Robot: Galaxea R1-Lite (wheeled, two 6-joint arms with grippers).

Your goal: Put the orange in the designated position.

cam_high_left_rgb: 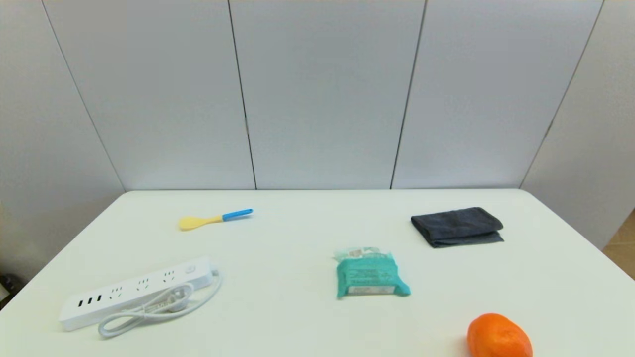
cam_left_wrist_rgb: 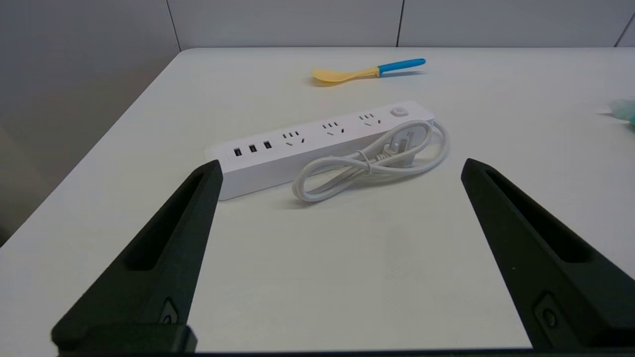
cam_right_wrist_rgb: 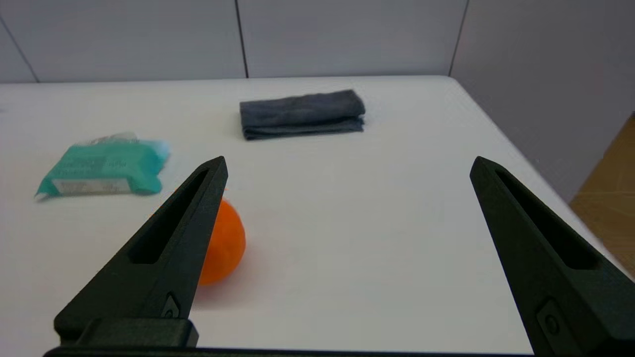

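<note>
A: Head view status?
B: The orange (cam_high_left_rgb: 499, 336) rests at the table's (cam_high_left_rgb: 297, 322) near right edge; no arm visible.
A: Left wrist?
B: Left gripper (cam_left_wrist_rgb: 340, 166) released, empty, above the power strip (cam_left_wrist_rgb: 317, 144); judged idle.
A: Right wrist?
B: Right gripper (cam_right_wrist_rgb: 347, 163) spread wide; orange (cam_right_wrist_rgb: 223, 243) partly behind one finger (cam_right_wrist_rgb: 168, 248), ungrasped. Realignment appears required.

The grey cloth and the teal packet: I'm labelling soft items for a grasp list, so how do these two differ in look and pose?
The grey cloth is dark, matte and neatly folded into layers; the teal packet is bright, glossy and printed, with a crinkled sealed end. The grey cloth lies farther back on the right side of the table; the teal packet lies nearer, around the middle. Both lie flat and apart from the orange.
</note>
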